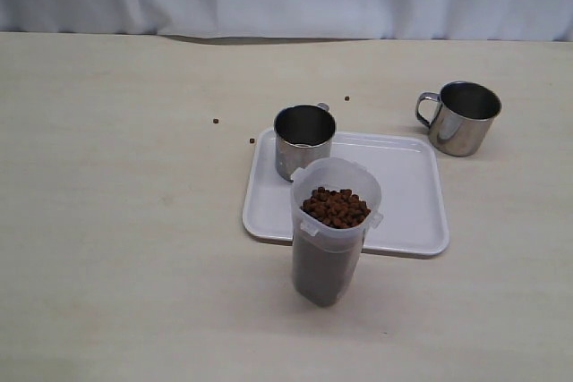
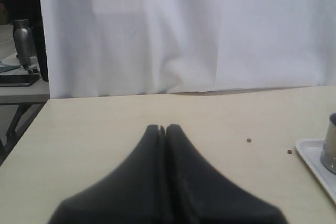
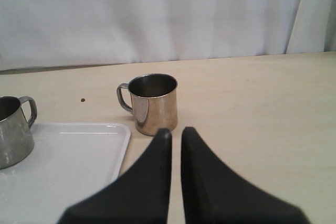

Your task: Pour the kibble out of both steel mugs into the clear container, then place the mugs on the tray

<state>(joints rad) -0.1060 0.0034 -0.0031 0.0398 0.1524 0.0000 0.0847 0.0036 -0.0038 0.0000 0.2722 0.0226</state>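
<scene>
The container point(image 1: 336, 230) stands upright on the desk point(image 1: 116, 248), just in front of the tray's point(image 1: 407, 194) near edge, with kibble inside, well below the rim. One mug point(image 1: 303, 139) sits upright on the tray's far left corner. The second mug point(image 1: 463, 118) stands on the desk beyond the tray's far right corner, apart from it. A few loose pellets point(image 1: 216, 120) lie on the desk near the tray. The left pincer point(image 2: 162, 128) is closed, empty, above bare desk. The right pincer point(image 3: 176, 131) is closed on nothing, pointing at the second mug.
</scene>
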